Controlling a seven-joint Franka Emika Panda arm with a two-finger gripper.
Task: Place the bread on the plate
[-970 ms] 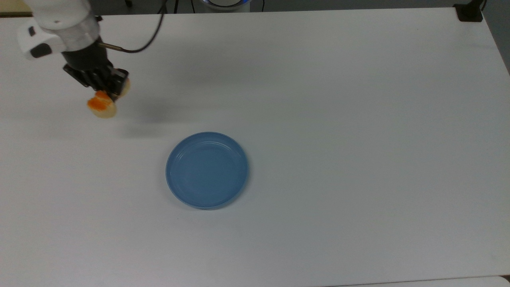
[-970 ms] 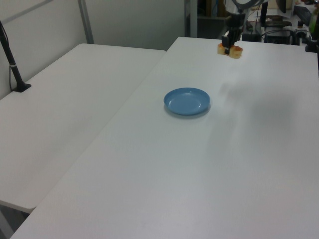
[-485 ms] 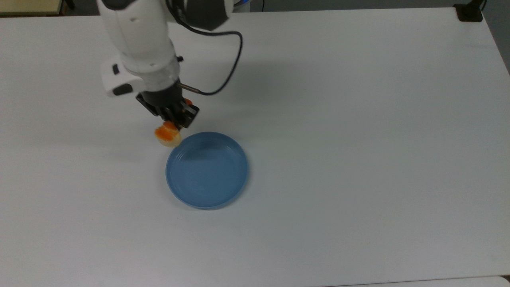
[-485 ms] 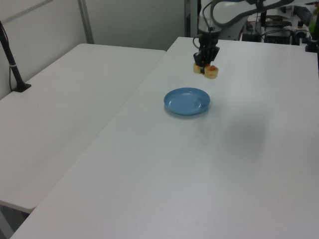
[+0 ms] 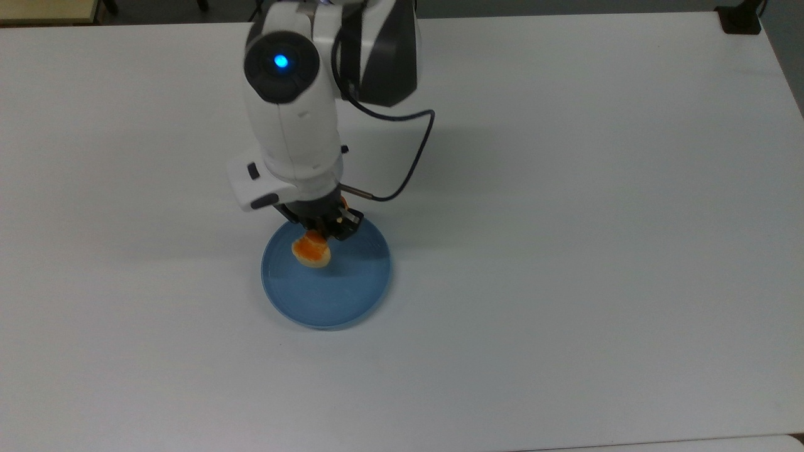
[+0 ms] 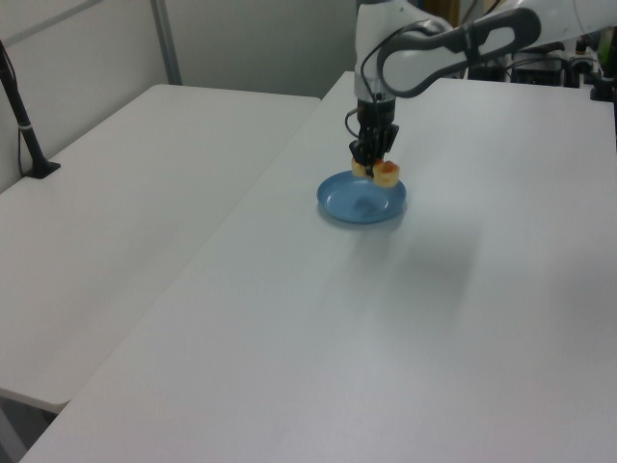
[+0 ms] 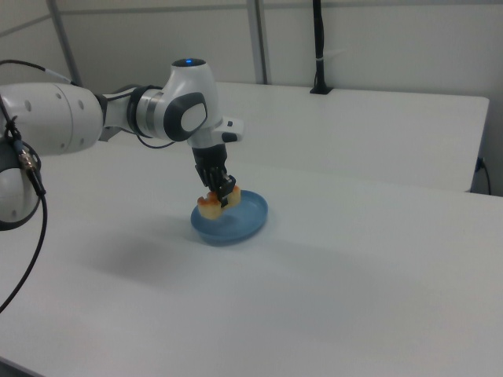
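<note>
The round blue plate (image 5: 333, 301) (image 6: 347, 205) (image 7: 247, 218) lies on the white table. My gripper (image 5: 325, 233) (image 6: 371, 166) (image 7: 221, 192) is shut on the bread (image 5: 311, 250) (image 6: 386, 174) (image 7: 209, 206), a small loaf with pale sides and an orange-brown top. The bread hangs just above the plate's upper-left part in the top view. Part of the loaf is hidden behind the fingers and the wrist.
The white arm (image 5: 295, 119) reaches in from the top view's upper edge, with a black cable (image 5: 414, 163) looping at its right. A second white table (image 6: 125, 193) adjoins at the left view's left, with a black post (image 6: 21, 116) on it.
The arm has carried the bread from the top view's upper left, down and to the right, from well away from the plate to above the plate. The plate has not moved.
</note>
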